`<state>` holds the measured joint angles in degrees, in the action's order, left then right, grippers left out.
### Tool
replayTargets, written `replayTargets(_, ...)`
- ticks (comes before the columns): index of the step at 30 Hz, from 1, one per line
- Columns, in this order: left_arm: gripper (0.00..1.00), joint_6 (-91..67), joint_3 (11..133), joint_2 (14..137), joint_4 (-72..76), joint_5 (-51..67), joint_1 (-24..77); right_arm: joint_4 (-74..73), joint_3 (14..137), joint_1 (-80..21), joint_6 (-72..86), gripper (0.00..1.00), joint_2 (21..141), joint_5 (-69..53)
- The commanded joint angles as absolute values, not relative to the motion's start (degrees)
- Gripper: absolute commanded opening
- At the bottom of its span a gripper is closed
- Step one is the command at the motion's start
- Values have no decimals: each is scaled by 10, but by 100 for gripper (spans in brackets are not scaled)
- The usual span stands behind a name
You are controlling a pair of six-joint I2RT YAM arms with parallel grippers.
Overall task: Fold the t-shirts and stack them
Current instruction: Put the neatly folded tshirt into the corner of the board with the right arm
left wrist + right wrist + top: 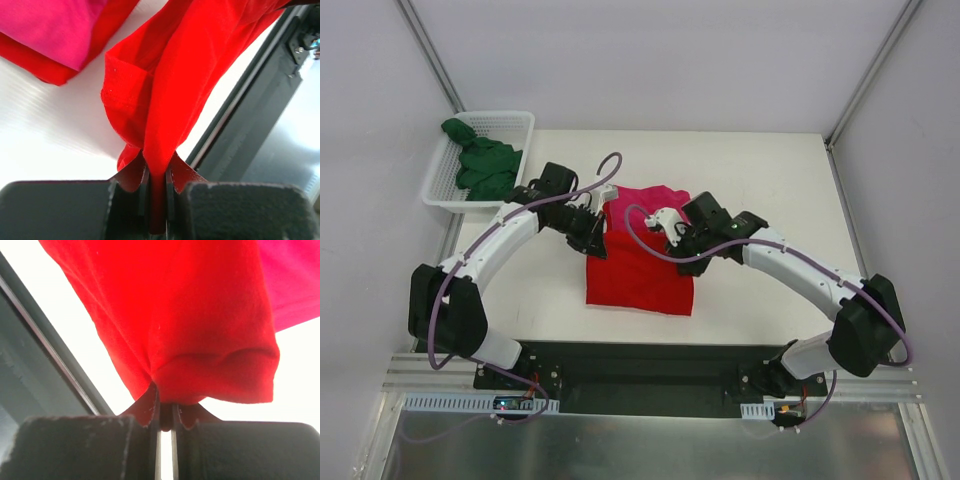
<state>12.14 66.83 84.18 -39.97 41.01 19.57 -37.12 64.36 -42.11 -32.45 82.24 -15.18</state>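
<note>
Bright red soft cloth t-shirt (pixel 640 283) sits mid-table with its far edge raised. The left gripper (pixel 157 180) is clamped tight on a bunched, stitched hem fold. The right gripper (pixel 165 412) is squeezed together on a puffy wad of the same knit. A magenta-pink tee (pixel 646 197) lies beyond, probably underneath. A dark green tee (pixel 485 168) is crumpled in the white plastic mesh basket (pixel 438 190), at the far-left of the white table (pixel 770 190).
</note>
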Motion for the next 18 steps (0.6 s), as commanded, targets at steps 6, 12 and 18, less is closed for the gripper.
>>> replayTargets(6,0,189,712,805,-417,373,207,-388,700,-432,-348,1,798,-105)
replayTargets(12,0,222,729,788,-420,367,214,-400,723,-431,-359,1,802,-97)
replayTargets(18,0,239,743,770,-420,371,221,-415,751,-432,-366,1,810,-91)
